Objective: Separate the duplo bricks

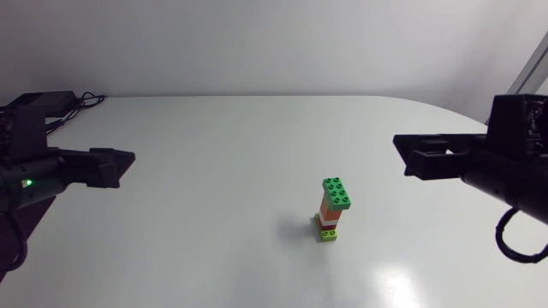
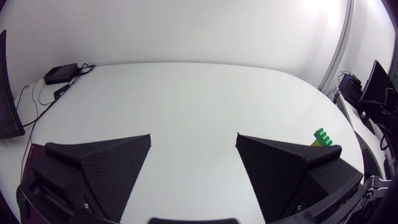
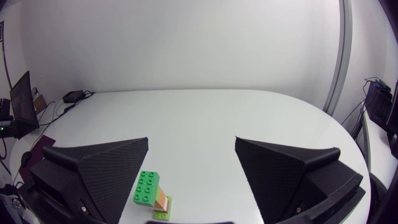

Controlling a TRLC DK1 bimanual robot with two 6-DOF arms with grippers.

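Both grippers are open and hold nothing. The left gripper [image 1: 120,162] hangs over the left side of the table [image 1: 214,145], and the right gripper [image 1: 409,154] hangs over the right side. In each wrist view the two fingers stand wide apart.

The stack [image 1: 330,210] stands upright on the table, somewhat right of the middle and nearer to the right arm, but well apart from both grippers. It has a green top brick [image 1: 336,192], an orange brick [image 1: 329,212] under it and a lime base brick [image 1: 327,233]. The top brick is wider than the rest and sticks out. In the right wrist view the stack [image 3: 152,198] is ahead of the gripper, close to one finger.

The bricks are probably light, hard plastic with smooth sides, so the fingers may slip on them. The stack is narrow and tall, so it will likely tip if it is pushed from one side. A good hold seems to be one gripper across the flat sides of the base brick and the other across the top brick. The studs probably need a tilt to release.
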